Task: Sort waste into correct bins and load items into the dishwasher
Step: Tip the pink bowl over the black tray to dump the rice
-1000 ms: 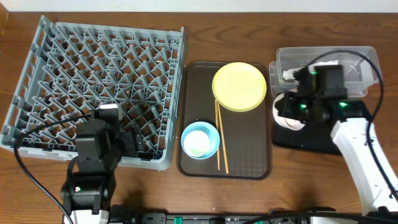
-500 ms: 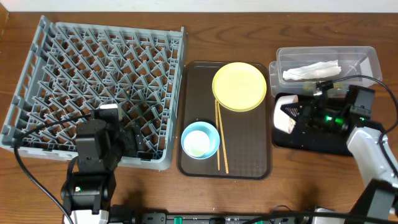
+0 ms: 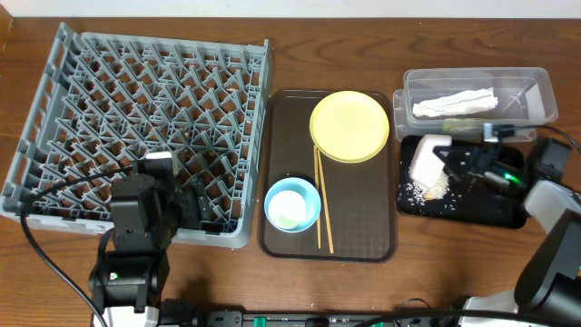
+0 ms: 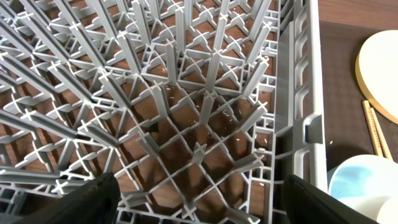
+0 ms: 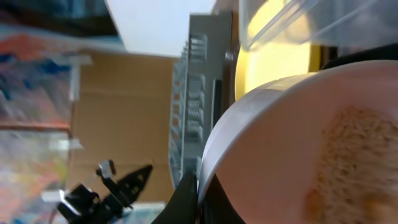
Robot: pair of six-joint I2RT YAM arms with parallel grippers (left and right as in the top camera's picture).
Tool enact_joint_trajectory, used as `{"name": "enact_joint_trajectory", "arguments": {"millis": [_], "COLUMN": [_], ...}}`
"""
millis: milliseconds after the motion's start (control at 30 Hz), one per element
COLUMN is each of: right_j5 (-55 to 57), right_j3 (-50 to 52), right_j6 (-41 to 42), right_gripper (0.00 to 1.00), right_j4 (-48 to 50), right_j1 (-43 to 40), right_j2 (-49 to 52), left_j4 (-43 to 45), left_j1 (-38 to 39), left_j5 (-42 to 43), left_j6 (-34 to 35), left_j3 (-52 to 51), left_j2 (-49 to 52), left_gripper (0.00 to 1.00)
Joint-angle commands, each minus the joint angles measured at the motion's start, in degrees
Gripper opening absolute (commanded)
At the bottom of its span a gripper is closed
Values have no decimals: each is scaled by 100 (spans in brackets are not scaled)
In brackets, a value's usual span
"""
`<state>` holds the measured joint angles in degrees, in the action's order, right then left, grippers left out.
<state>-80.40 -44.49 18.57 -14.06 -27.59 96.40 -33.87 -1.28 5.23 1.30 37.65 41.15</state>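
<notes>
My right gripper (image 3: 451,160) is shut on the rim of the white bowl (image 3: 425,162) and holds it tipped on its side over the black tray (image 3: 490,211). Beige crumbs (image 3: 427,189) lie on the tray under it. In the right wrist view the fingers (image 5: 202,186) pinch the bowl's rim (image 5: 249,118), with crumbs (image 5: 348,162) inside. The white napkin (image 3: 454,103) lies in the clear tub (image 3: 543,91). The yellow plate (image 3: 349,125), blue bowl (image 3: 292,205) and chopsticks (image 3: 321,198) sit on the brown tray. My left gripper (image 3: 186,207) is open and empty over the grey rack's (image 3: 145,100) front edge. I cannot make out the wrapper.
The brown serving tray (image 3: 363,232) lies between the rack and the bins. The left wrist view shows the rack's pegs (image 4: 186,93) close below, with the plate (image 4: 380,68), chopsticks (image 4: 375,132) and blue bowl (image 4: 357,180) to the right. Cables run along both arms.
My right arm has swung out to the right and turned the white bowl onto its side. Crumbs now lie on the black tray. The left arm has not moved.
</notes>
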Motion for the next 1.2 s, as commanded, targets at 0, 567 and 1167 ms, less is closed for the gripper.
{"name": "enact_joint_trajectory", "arguments": {"millis": [0,567,1167], "right_j5": [-564,-586,-658], "right_j3": [2,2,4], "right_j6": [487,1574,1010], "right_gripper": [1,1,1], "right_j4": [103,396,417], "right_j1": [-520,-1744,-302], "right_j2": [28,28,26], "left_j4": [2,2,-2], "left_j1": [13,13,13], "left_j5": [31,31,28], "left_j6": [9,9,9], "left_j3": [116,116,116], "left_j2": [-4,-4,-4], "left_gripper": [87,87,86]}}
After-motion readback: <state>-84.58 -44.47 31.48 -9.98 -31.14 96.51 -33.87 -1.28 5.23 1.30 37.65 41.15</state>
